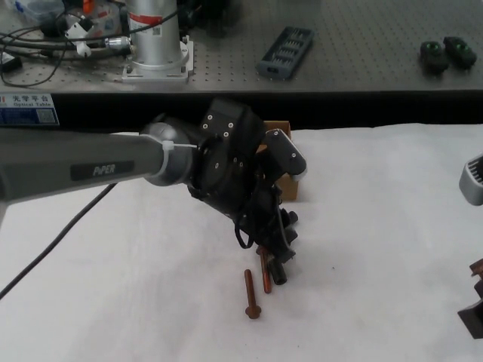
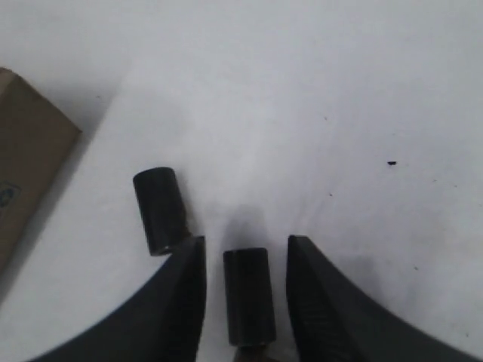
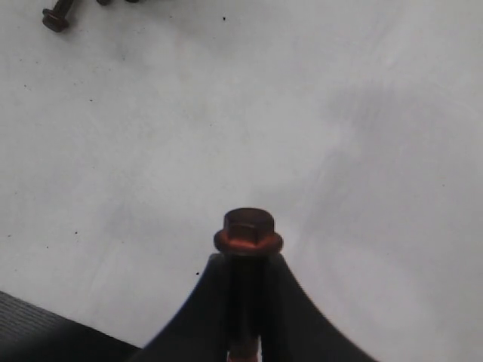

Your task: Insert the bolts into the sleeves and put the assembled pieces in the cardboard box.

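Note:
My left gripper (image 2: 246, 243) is down on the white cloth, open, with a black sleeve (image 2: 249, 296) lying between its fingers and a gap on each side. A second black sleeve (image 2: 160, 210) lies just outside one finger (image 2: 181, 302). In the high view this gripper (image 1: 276, 255) stands in front of the cardboard box (image 1: 285, 160), and two copper bolts (image 1: 251, 294) (image 1: 266, 273) lie beside it. My right gripper (image 3: 247, 260) is shut on a copper bolt (image 3: 247, 232), hex head sticking out past the fingertips, above bare cloth.
The box corner (image 2: 26, 158) is close to the left gripper. Another bolt (image 3: 56, 16) lies far off on the cloth. The right arm (image 1: 472, 181) is at the bench's right edge. A metal table with a post (image 1: 155, 34) stands behind the cloth.

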Action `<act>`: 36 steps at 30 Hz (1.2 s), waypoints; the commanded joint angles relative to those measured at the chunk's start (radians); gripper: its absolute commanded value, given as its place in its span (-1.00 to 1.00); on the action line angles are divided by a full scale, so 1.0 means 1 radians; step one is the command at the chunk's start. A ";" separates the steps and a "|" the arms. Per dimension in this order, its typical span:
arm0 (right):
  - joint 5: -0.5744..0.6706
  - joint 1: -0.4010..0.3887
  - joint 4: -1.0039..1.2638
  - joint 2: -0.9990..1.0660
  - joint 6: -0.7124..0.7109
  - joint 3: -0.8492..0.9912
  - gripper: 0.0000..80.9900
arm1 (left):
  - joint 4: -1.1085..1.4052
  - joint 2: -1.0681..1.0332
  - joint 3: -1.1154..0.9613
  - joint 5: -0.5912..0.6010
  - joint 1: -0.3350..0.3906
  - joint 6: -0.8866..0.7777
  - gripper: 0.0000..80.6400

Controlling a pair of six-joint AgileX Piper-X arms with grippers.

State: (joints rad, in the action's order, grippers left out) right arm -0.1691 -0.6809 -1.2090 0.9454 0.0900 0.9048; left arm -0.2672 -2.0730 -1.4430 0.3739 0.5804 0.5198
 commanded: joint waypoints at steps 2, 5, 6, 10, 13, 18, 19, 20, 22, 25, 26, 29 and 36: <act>0.007 0.030 0.005 -0.010 -0.038 -0.004 -0.93 | -0.102 -0.003 -0.015 -0.014 0.003 0.054 -0.35; 0.006 0.062 0.010 -0.010 -0.054 -0.007 -0.93 | -0.112 -0.003 -0.015 -0.014 0.003 0.067 -0.35; 0.006 0.071 0.010 -0.010 -0.054 -0.007 -0.93 | -0.112 -0.003 -0.015 -0.021 0.003 0.067 -0.35; 0.030 0.089 0.010 -0.010 -0.054 -0.007 -0.93 | -0.097 -0.008 -0.015 -0.030 0.003 0.083 -0.35; 0.030 0.089 0.010 -0.010 -0.054 -0.007 -0.93 | -0.090 -0.021 -0.015 -0.030 0.003 0.093 -0.35; 0.030 0.089 0.010 -0.010 -0.054 -0.007 -0.93 | -0.098 -0.049 -0.015 -0.035 0.003 0.093 -0.35; 0.030 0.089 0.010 -0.010 -0.054 -0.007 -0.93 | -0.098 -0.053 -0.015 -0.045 0.003 0.093 -0.35; 0.030 0.091 0.010 -0.010 -0.054 -0.007 -0.93 | -0.098 -0.059 -0.015 -0.058 0.003 0.093 -0.35; 0.030 0.091 0.010 -0.010 -0.054 -0.007 -0.93 | -0.098 -0.068 -0.015 -0.064 0.003 0.093 -0.35; 0.030 0.091 0.010 -0.010 -0.054 -0.007 -0.93 | -0.098 -0.077 -0.015 -0.067 0.001 0.089 -0.35; 0.030 0.091 0.010 -0.010 -0.054 -0.007 -0.93 | -0.098 -0.078 -0.015 -0.067 0.001 0.084 -0.35; 0.030 0.090 0.010 -0.010 -0.057 -0.007 -0.93 | -0.098 -0.078 -0.015 -0.075 0.001 0.083 -0.39; 0.030 0.090 0.010 -0.010 -0.069 -0.009 -0.93 | -0.098 -0.078 -0.015 -0.076 0.017 0.083 -0.99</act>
State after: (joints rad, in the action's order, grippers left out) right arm -0.1474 -0.5951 -1.2045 0.9454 0.0290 0.8966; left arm -0.3596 -2.1187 -1.4526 0.3401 0.5804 0.5957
